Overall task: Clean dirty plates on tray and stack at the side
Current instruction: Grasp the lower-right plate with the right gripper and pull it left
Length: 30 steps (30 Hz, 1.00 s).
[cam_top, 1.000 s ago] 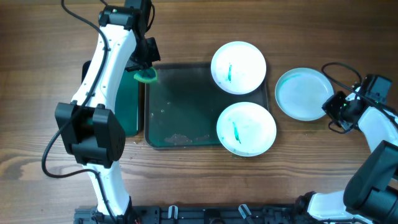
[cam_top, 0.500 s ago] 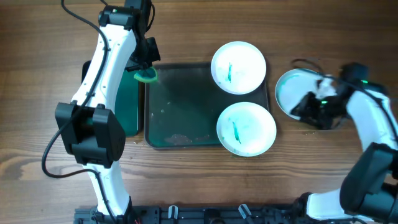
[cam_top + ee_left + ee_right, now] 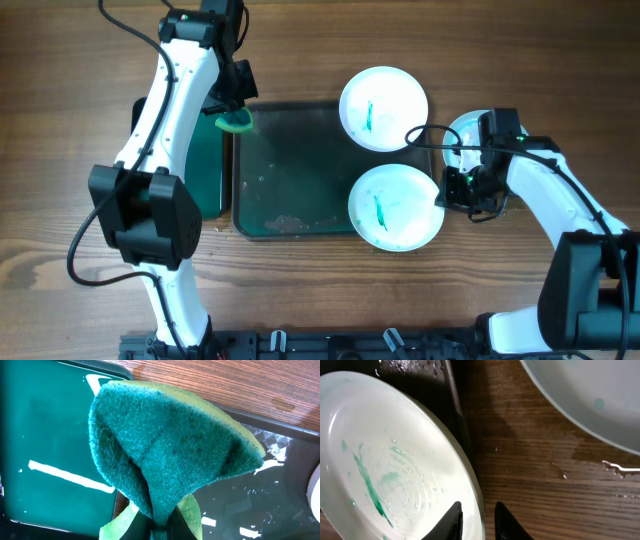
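Left gripper (image 3: 234,112) pinching a folded green sponge (image 3: 165,445) over the dark tray's (image 3: 290,170) corner, right gripper (image 3: 477,521) slightly parted, straddling the near smeared plate's (image 3: 395,460) rim

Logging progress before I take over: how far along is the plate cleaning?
Done: the side plate, beside the tray, looks wiped. In hand: the right gripper straddles the near plate's rim; the left gripper holds the sponge. Left: the near and far plate both show teal smears.
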### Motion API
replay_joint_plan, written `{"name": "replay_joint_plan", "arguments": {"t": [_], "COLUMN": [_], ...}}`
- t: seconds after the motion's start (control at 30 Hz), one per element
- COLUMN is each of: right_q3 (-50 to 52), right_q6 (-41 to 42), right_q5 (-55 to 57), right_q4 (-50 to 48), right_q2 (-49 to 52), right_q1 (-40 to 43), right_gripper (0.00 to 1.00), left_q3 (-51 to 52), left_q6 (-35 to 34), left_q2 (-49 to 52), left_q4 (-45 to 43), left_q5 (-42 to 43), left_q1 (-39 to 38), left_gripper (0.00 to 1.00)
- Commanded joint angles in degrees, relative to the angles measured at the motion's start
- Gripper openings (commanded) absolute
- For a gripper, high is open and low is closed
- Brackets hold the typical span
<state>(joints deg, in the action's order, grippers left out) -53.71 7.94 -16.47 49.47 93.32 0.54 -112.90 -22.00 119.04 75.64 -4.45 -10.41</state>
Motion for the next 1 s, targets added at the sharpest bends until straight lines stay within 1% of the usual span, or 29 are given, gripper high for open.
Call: {"name": "replay_joint_plan", "arguments": {"t": [0.0,0.1,0.23,0.4,0.47,0.53,0.67,0.8,0.87,0.9,0.97], "right_q3": [2.1,3.4,3.3,0.9,-0.7,-2.1,-3.0,-3.0,-3.0,-3.0,-3.0], "right_q6": [0.6,1.2,1.9,2.7,4.0,7.0,15.5,29.0,32.3,35.7,37.6], "right_q5": [1.1,1.4,1.5,-1.4,-1.5,-1.5,-1.3,3.9,6.1,6.2,6.2], "right_q4": [-1.6,-2.3,-2.3,0.7,2.0,1.5,-5.2,-14.5,-19.7,-24.3,-27.8], "right_q2": [0.3,0.3,0.3,0.3,-0.3,-1.5,-1.9,0.3,2.3,4.8,7.3], "right_q1": [-0.7,-0.7,-0.7,-1.2,-2.8,-5.9,-13.7,-21.4,-24.4,-26.6,-28.0], "right_gripper": [0.21,0.19,0.04,0.04,0.04,0.04,0.04,0.04,0.04,0.04,0.04], "left_q3": [-1.1,-1.1,-1.1,-1.1,-1.1,-1.1,-1.1,-1.1,-1.1,-1.1,-1.1], "left_q6": [-0.8,-0.8,-0.8,-0.8,-0.8,-0.8,-1.0,-1.0,-1.0,-1.0,-1.0], "left_q2": [-0.7,-0.7,-0.7,-0.7,-0.7,-0.7,-0.7,-0.7,-0.7,-0.7,-0.7], "left_q4": [-0.2,-0.2,-0.2,-0.2,-0.2,-0.2,-0.2,-0.2,-0.2,-0.2,-0.2], "left_q5": [-0.1,-0.1,-0.1,-0.1,-0.1,-0.1,-0.1,-0.1,0.0,0.0,0.5], "left_q1": [0.2,0.2,0.2,0.2,0.2,0.2,0.2,0.2,0.2,0.1,0.1], "left_gripper": [0.04,0.04,0.04,0.04,0.04,0.04,0.04,0.04,0.04,0.04,0.04]}}
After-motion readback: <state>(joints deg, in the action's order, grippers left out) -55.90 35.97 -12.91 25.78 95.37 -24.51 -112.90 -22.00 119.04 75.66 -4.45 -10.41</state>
